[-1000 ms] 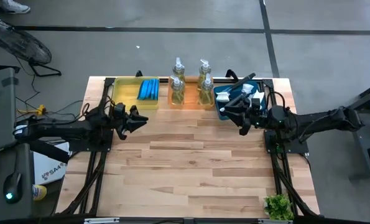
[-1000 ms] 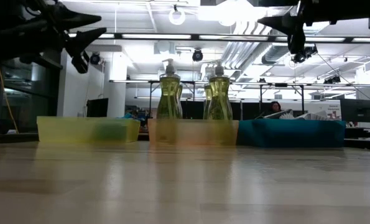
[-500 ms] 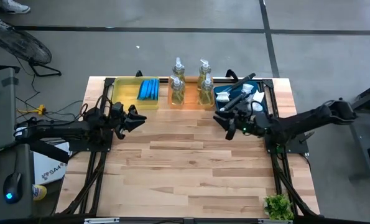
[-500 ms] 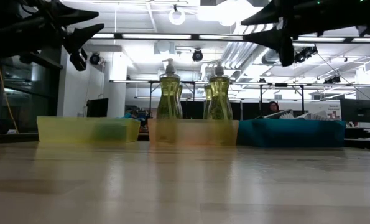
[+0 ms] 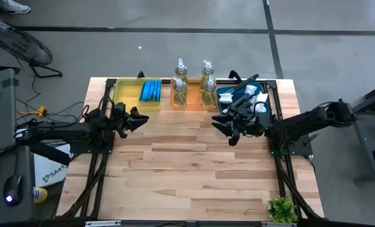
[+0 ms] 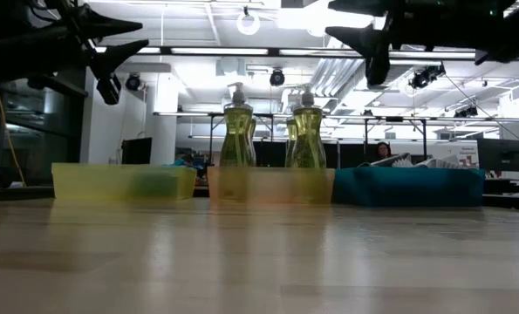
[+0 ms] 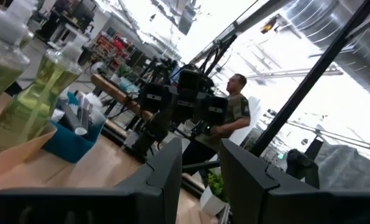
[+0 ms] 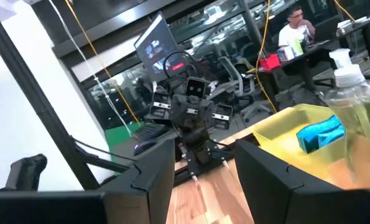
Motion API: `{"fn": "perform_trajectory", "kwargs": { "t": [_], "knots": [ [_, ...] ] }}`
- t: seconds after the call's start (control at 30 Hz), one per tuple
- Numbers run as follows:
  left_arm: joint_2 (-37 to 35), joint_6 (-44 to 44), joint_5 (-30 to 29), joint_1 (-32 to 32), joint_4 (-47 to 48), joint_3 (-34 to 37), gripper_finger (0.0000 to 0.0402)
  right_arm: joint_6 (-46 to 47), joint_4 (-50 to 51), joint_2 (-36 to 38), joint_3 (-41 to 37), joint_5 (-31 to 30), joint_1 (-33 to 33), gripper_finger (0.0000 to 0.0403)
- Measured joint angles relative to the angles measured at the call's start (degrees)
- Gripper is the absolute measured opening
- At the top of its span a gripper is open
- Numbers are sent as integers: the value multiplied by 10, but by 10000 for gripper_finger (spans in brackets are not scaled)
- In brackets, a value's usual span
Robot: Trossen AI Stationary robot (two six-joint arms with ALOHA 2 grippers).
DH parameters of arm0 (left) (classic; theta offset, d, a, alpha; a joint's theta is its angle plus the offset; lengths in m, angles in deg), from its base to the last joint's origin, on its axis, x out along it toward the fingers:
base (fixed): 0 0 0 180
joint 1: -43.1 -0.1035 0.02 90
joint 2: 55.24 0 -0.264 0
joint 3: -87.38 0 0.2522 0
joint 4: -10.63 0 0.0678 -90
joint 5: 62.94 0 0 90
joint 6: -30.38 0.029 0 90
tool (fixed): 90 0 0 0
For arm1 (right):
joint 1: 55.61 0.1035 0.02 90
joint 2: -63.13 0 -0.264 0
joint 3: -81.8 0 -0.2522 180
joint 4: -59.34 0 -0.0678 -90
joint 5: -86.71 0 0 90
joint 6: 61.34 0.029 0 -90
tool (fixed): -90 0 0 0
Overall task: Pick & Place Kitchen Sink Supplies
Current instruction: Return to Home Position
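Only the right gripper (image 5: 224, 128) has been shifted since a second ago, carried from above the blue tray (image 6: 407, 186) out toward mid-table; none of the supplies has been moved. Blue sponges (image 5: 150, 90) are seen lying side by side in the yellow tray (image 5: 125, 82) at the far left of the row. Four soap bottles (image 5: 179, 91) are stood upright in the orange tray (image 6: 270, 185) in the middle, and the brushes (image 5: 245, 94) are laid in the blue tray on the right. Both grippers are held up off the table (image 5: 193, 170): the left gripper (image 5: 138, 118) is placed just in front of the yellow tray, the right near the blue tray's front left corner. On each, the fingers are spread apart and nothing is gripped.
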Motion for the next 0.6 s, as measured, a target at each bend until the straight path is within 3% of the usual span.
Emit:
{"fn": "perform_trajectory", "kwargs": {
  "t": [0.37,0.6],
  "knots": [
    [0,0,0,0,65,0,105,9,-145,0,-100,16,-16,161],
    [0,0,1,0,127,0,105,51,-157,0,-138,-51,-16,161]
  ]
}}
